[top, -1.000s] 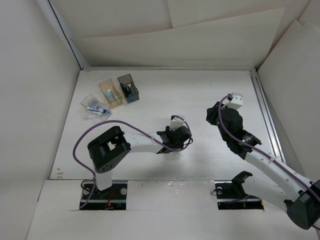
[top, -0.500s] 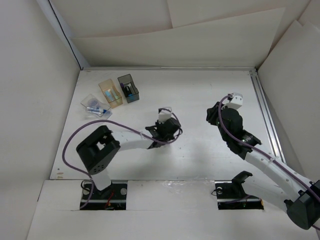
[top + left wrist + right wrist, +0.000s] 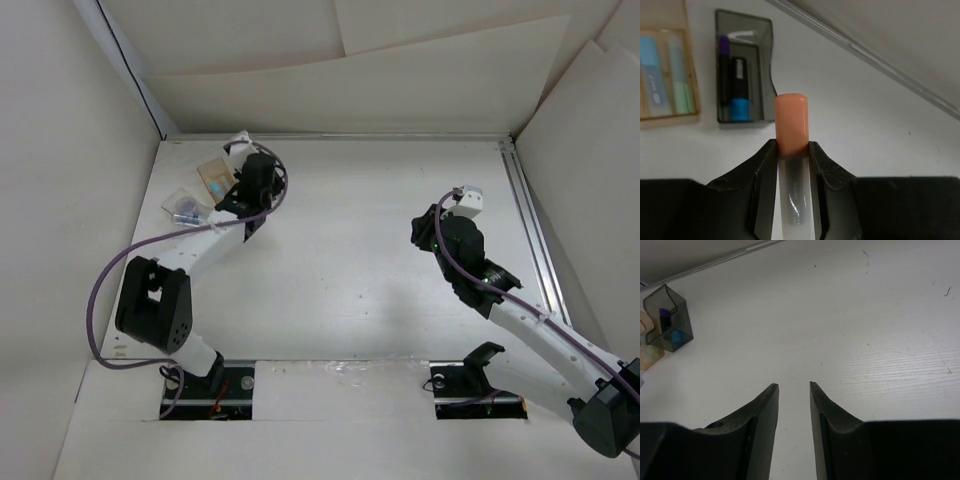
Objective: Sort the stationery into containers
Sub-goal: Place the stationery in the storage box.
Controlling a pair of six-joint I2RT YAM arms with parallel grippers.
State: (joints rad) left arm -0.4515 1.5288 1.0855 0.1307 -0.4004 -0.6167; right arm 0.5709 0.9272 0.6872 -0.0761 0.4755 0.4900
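Sticking out past the left gripper (image 3: 792, 148), whose jaws are clamping shut on its body, the clear tube with the orange cap (image 3: 791, 117) is hanging close to the smoky grey box (image 3: 768, 65), which is holding a black-purple pen (image 3: 724, 70). The amber box (image 3: 670, 120) is sitting just beside it. The right gripper (image 3: 794, 386) is hovering over the table (image 3: 865, 315), jaws slightly parted, gripping nothing.
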